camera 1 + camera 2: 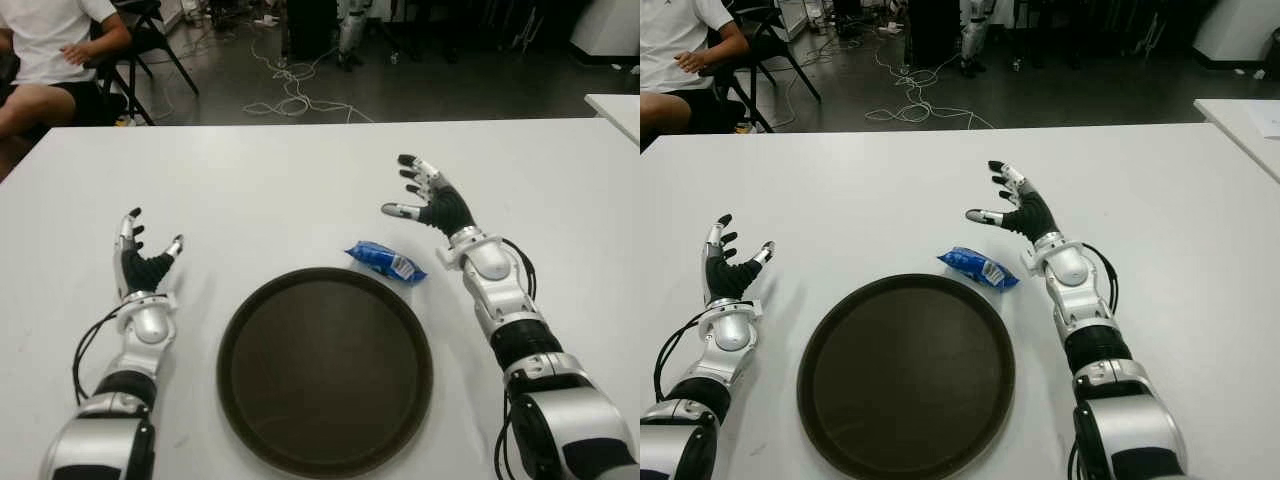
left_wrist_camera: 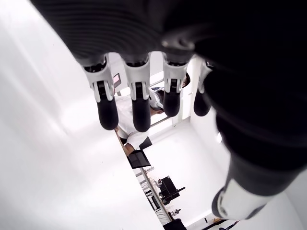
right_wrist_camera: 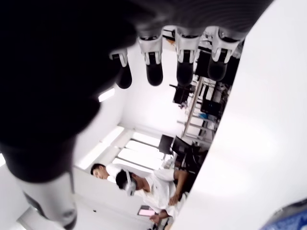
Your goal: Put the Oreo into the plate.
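While nothing is grasped yet, the scene reads simply from left to right. At far left a person (image 1: pixel 45 60) sits on a chair behind the tabletop (image 1: pixel 250 170). On the near left, the left robot hand (image 1: pixel 140 262) shows beside the plate, on its left side, with fingers spread and empty. In the near middle lies the dark round plate (image 1: pixel 325 372), with nothing in it. Just beyond its far right rim lies the Oreo (image 1: pixel 386 261), a small blue packet flat on the tabletop, seemingly just clear of the rim. Right of the packet and a little farther, the right robot hand (image 1: pixel 428 200) is open too, its fingers apart and holding nothing.

The step now is the reach. I think the right robot hand should come down over the packet, close across its narrow width and grip gently, because the thin wrapper may slide. After that only a short move toward the near left is needed.
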